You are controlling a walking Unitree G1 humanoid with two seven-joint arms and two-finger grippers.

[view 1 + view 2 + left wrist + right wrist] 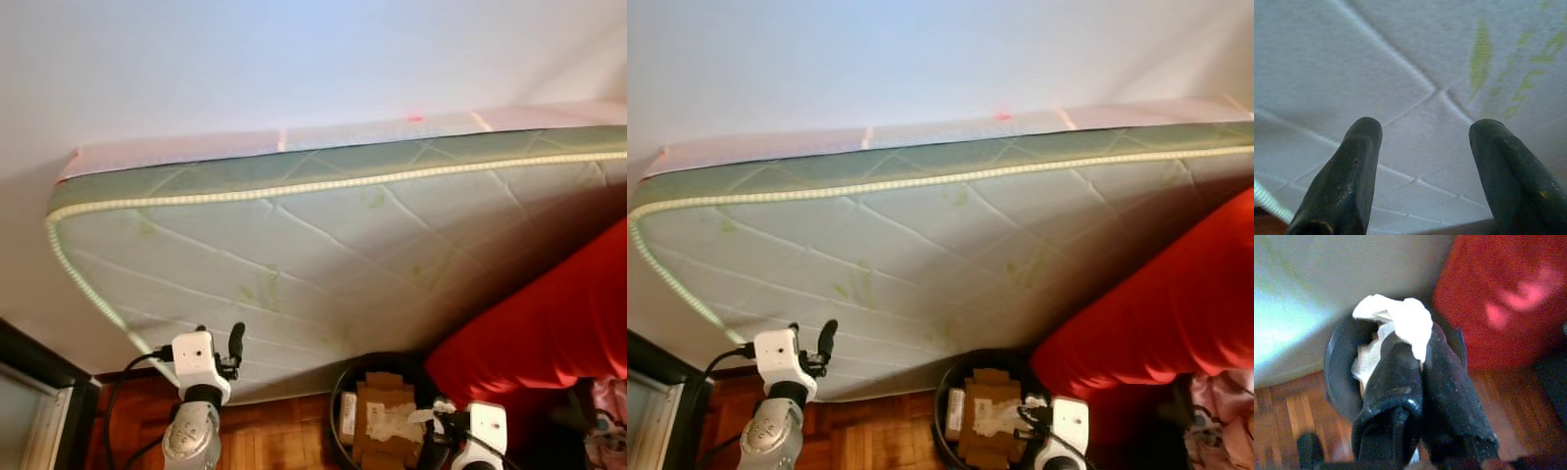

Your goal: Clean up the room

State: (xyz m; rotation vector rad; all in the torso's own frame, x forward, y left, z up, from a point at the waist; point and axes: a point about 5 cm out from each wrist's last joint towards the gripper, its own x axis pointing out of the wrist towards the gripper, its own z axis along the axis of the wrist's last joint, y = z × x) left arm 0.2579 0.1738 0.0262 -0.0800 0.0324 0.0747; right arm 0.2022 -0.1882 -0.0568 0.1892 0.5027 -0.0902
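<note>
My right gripper (1418,350) is shut on a crumpled white tissue (1400,316) and hangs just above a round black bin (1334,377). In the eye views the bin (339,392) stands on the floor at the foot of the mattress, holding brown cardboard (384,390) and white paper. My right gripper (439,413) is at its right rim. My left gripper (1422,129) is open with nothing between its fingers. It is raised at the lower left (233,345), pointing at the mattress face.
A large quilted white and green mattress (323,245) leans against the wall. Red bedding (549,333) bulges at the right, beside the bin. The wooden floor (274,431) lies below. A dark door frame (39,367) stands at the far left, and pink cloth (609,411) lies at the far right.
</note>
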